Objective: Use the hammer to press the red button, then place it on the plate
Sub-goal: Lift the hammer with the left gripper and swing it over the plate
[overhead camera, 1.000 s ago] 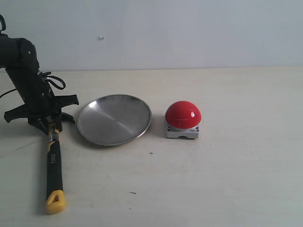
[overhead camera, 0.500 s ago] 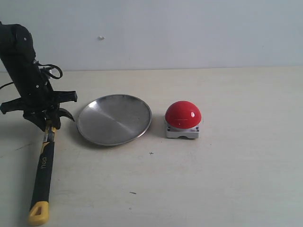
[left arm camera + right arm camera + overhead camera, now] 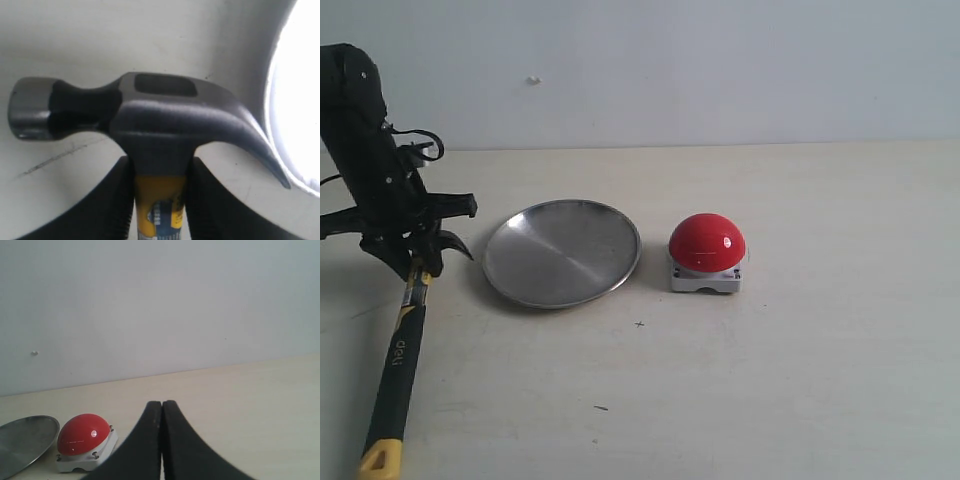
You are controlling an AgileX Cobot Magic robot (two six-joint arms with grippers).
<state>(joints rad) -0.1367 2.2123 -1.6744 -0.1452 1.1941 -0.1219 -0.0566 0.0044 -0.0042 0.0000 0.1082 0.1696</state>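
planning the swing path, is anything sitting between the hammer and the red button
Yes: the plate lies on the table between the hammer, held near its head by the left gripper, and the red button. It is low and flat, so the hammer could probably pass above it.

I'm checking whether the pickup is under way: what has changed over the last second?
The left gripper, shut on the hammer just below its head, moved left in the exterior view. The handle's yellow end swung left and down toward the picture's bottom edge. The plate and the button stayed where they were.
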